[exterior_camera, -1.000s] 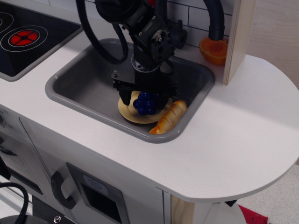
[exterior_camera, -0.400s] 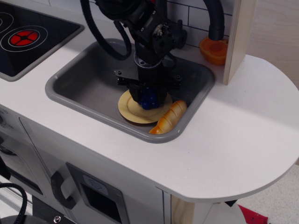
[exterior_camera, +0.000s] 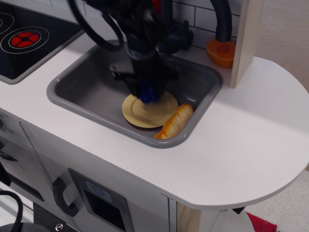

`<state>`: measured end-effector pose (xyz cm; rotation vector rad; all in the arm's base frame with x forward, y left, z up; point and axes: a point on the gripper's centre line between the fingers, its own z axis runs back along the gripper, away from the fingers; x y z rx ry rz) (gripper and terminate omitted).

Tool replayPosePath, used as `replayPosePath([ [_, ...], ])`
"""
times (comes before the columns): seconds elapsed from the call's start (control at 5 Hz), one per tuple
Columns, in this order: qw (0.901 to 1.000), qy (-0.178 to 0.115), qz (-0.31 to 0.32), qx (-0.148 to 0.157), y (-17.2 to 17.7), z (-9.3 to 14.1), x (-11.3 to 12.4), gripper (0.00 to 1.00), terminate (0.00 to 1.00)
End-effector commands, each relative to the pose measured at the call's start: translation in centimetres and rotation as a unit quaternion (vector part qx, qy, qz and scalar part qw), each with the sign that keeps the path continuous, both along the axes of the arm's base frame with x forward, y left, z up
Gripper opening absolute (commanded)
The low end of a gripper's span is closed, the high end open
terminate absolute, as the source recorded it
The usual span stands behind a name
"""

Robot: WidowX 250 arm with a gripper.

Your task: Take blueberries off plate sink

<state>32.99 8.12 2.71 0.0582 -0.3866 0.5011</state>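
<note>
We count one sink [exterior_camera: 87,92], one plate [exterior_camera: 145,112], one cluster of blueberries [exterior_camera: 147,93], one bread loaf [exterior_camera: 175,121], one orange half [exterior_camera: 220,52], one stovetop [exterior_camera: 34,36] and one hand [exterior_camera: 145,89].

We see our single black arm reaching down from the top of the scene, its outline smeared by motion blur. The wrist points down at a slant, and thick black cable loops curl around it on the left side. Our gripper [exterior_camera: 147,92] hangs at the bottom end of the wrist, its dark fingers drawn in close around the blueberries [exterior_camera: 148,93], only a small patch of blue showing between them. The blur hides the exact fingertip edges.
</note>
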Motion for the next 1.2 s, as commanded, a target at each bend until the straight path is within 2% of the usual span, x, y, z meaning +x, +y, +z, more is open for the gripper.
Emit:
replayPosePath([
  [0.0, 0.9984, -0.035, 0.034, 0.029, 4.6, 2.5, -0.7, 0.00, 0.00],
  [0.2, 0.9988, 0.007, 0.037, 0.032, 6.6, 2.0, -1.8, 0.00, 0.00],
  [0.4, 0.9986, 0.027, 0.028, 0.037, 6.8, 0.8, -2.9, 0.00, 0.00],
  [0.8, 0.9941, 0.087, 0.047, 0.045, 7.0, -0.4, -3.7, 0.00, 0.00],
  [1.0, 0.9931, 0.094, 0.034, 0.062, 6.5, -0.3, -3.2, 1.00, 0.00],
])
